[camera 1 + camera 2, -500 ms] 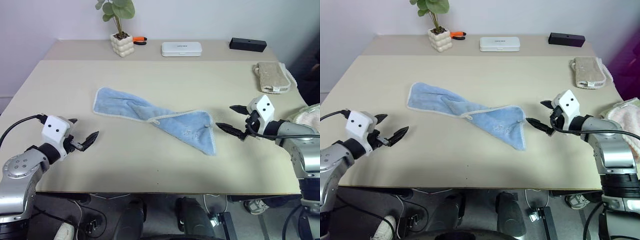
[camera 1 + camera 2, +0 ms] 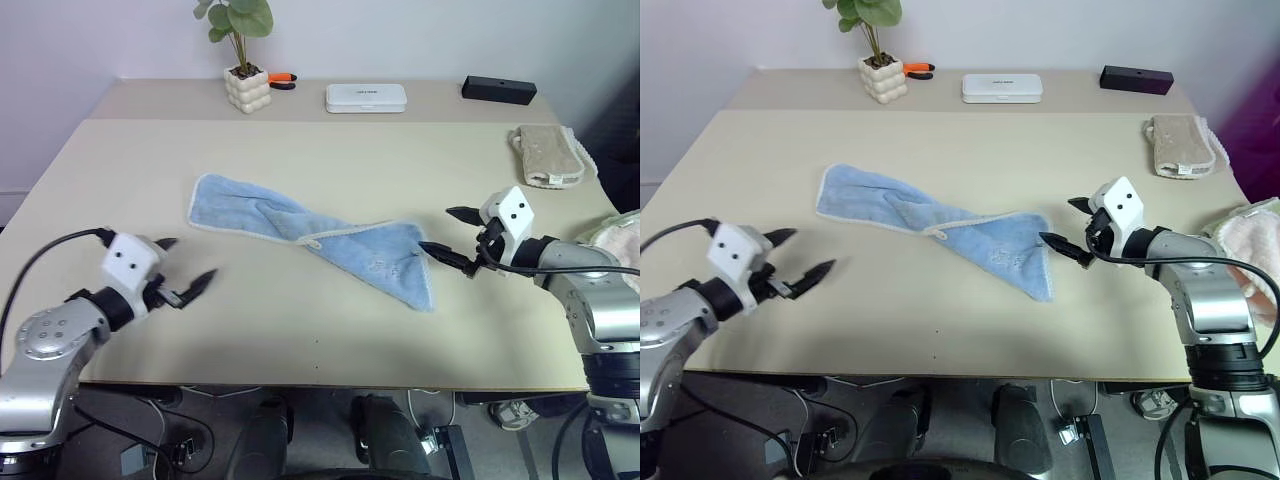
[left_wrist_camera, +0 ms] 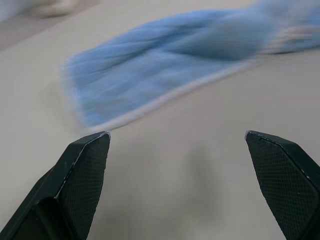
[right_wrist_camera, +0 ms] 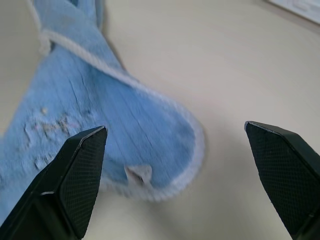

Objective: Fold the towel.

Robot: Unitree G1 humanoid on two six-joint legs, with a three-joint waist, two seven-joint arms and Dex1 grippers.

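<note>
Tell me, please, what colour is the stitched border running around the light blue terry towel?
Whitish, against the light blue terry towel; the right wrist view shows it best.

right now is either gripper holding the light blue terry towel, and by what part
Nothing is held. Left gripper and right gripper are open; the light blue terry towel lies twisted on the table, ungripped.

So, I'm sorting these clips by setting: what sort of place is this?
Probably an indoor lab or office set up for testing, not a home. A plain beige table stands against a bare wall, holding a light blue towel, a small potted plant and a white case, with cables underneath.
</note>
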